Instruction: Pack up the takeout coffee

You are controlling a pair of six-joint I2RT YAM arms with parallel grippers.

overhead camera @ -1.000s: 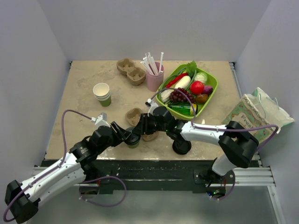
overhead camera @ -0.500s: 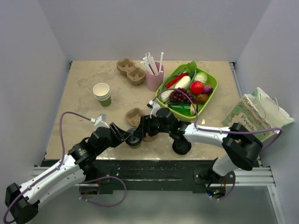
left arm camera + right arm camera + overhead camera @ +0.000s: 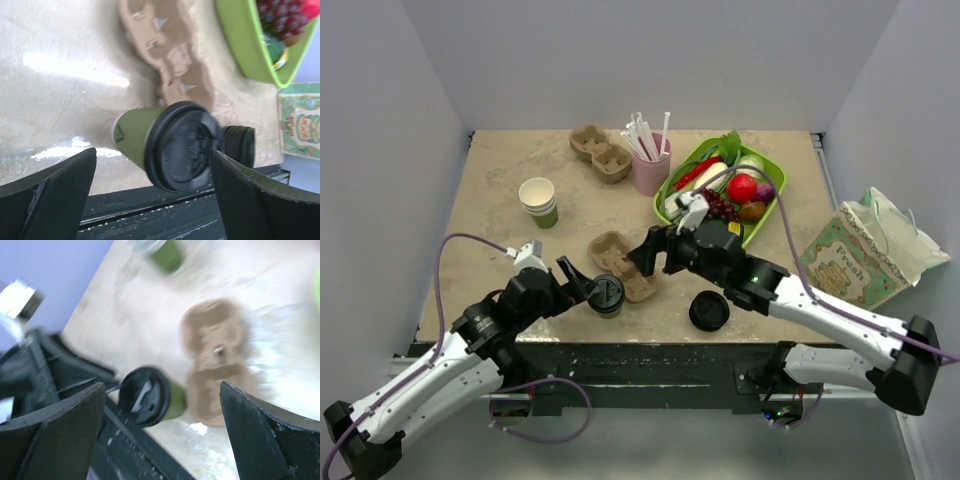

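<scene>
**Coffee stands free between open left fingers, beside the carrier**

The takeout coffee [image 3: 607, 294], green-sided with its black lid on, stands on the table at the near-left corner of the pulp cup carrier [image 3: 623, 262], outside its wells. The left gripper [image 3: 152, 151] reaches in from the side away from the carrier with its jaws spread wide. In the left wrist view the cup lies between the two fingers with a gap to the left one only, so nothing is gripped. A low stack of black lids [image 3: 709, 311] lies to the near right of the carrier.

The right gripper [image 3: 162, 384] hangs at the carrier's far-right side, fingers wide apart and holding nothing. Its wrist view is blurred but shows cup and carrier below.

Beyond the carrier to the left stands a stack of white cups [image 3: 538, 199]. Beyond it to the right lies a green tray [image 3: 772, 214] of produce. Farther back are a pink cup of straws [image 3: 651, 168] and a second carrier [image 3: 601, 152].

The table [image 3: 500, 170] is mottled beige, closed in by plain pale walls [image 3: 640, 60] on three sides. A printed paper bag [image 3: 865, 250] lies past its edge, well to the right of the carrier.
</scene>
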